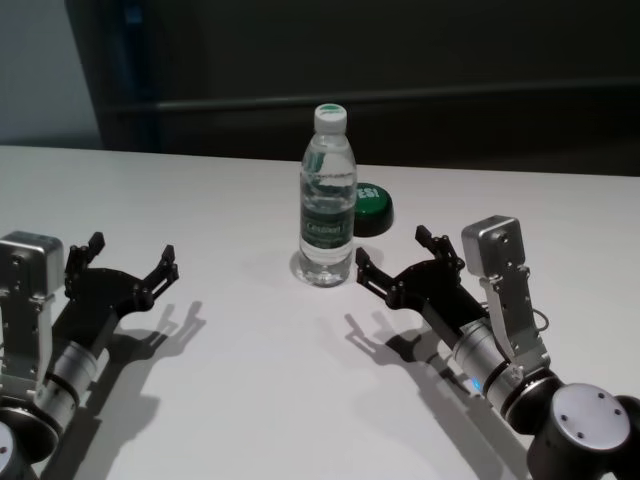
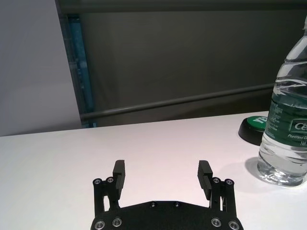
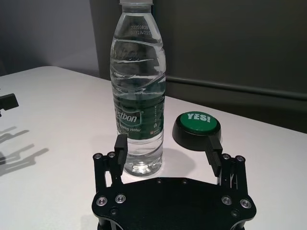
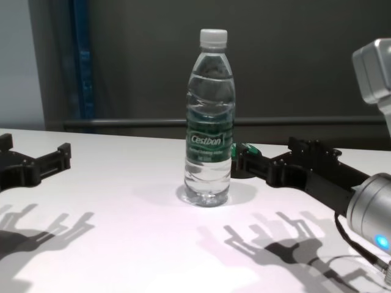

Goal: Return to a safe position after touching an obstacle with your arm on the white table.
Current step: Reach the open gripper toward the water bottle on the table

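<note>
The obstacle, a tall clear water bottle with a white cap and green label, stands upright on the white table at the middle. It also shows in the chest view, right wrist view and left wrist view. My right gripper is open and empty, low over the table just right of the bottle's base; its nearer fingertip stands close to the bottle with a small gap. My left gripper is open and empty, well to the bottle's left.
A low black disc with a green "YES!" top sits just behind and right of the bottle, beyond my right gripper. A dark wall and rail run behind the table's far edge. Bare tabletop lies between the arms.
</note>
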